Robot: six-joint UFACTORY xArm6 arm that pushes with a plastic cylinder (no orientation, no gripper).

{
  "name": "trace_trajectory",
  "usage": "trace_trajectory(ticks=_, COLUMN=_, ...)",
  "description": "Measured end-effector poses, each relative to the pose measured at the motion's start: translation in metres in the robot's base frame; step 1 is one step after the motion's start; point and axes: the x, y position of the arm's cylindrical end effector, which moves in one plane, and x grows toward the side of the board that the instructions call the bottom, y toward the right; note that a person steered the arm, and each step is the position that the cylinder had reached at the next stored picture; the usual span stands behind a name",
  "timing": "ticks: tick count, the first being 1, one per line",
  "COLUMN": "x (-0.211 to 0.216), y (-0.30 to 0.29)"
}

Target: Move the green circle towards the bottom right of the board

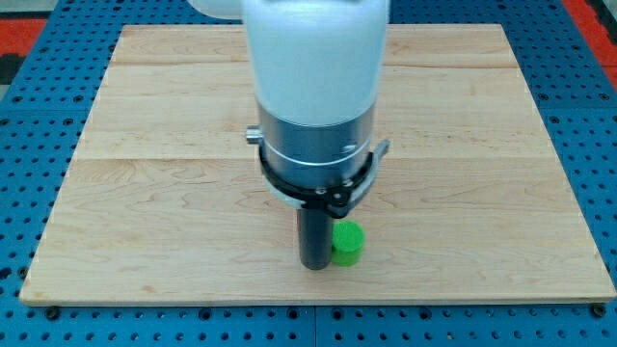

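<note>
**Green circle at the tip, low on the board**

Green circle [348, 244] sits touching, or all but touching, my tip [315, 266] on the tip's right as the view shows it, low on the wooden board [145, 193] and a little right of its middle. There are no jaws to report open or closed: the arm ends in a plain dark rod, and only its lower end meets the block.

I judge the main risk to be an off-centre push. The block is round, so if the rod presses it off its middle, it could roll around the tip and slip toward the view's bottom edge, which lies near. A sliver of red [297, 224] shows just left of the rod; what it is cannot be told.

The surface is pale, smooth planking, bare toward the view's right. A blue pegboard [598, 116] surrounds the board.
</note>
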Motion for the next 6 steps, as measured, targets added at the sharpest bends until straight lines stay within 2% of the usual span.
trace_trajectory(ticks=3, x=0.000, y=0.064)
trace_trajectory(ticks=4, x=0.000, y=0.059)
trace_trajectory(ticks=6, x=0.000, y=0.012)
